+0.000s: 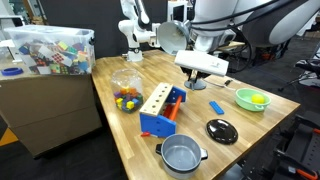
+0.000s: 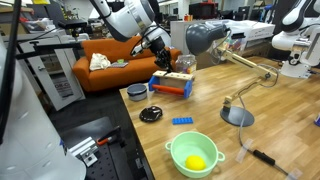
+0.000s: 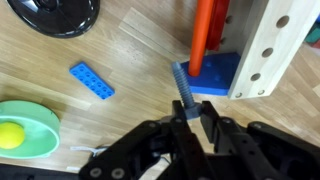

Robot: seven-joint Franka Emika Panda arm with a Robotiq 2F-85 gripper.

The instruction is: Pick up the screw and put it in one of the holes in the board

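Note:
My gripper point(image 3: 188, 115) is shut on the head of a blue threaded screw point(image 3: 182, 85), whose shaft points away from the jaws toward the blue toy tool tray point(image 3: 215, 72). The pale wooden board point(image 3: 270, 50) with its row of round dark holes point(image 3: 266, 55) stands just right of the screw tip, a short way apart. In both exterior views the gripper point(image 1: 197, 80) point(image 2: 163, 60) hovers next to the board point(image 1: 155, 98) point(image 2: 172, 77). A red-orange rod point(image 3: 203, 35) lies in the tray.
A blue brick point(image 3: 92, 80), a green bowl point(image 3: 30, 125) holding a yellow ball point(image 3: 10, 135) and a black lid point(image 3: 55, 15) lie nearby. A steel pot point(image 1: 181, 153) and a clear bowl of coloured pieces point(image 1: 126, 95) stand by the tray. A desk lamp point(image 2: 235, 115) stands on the table.

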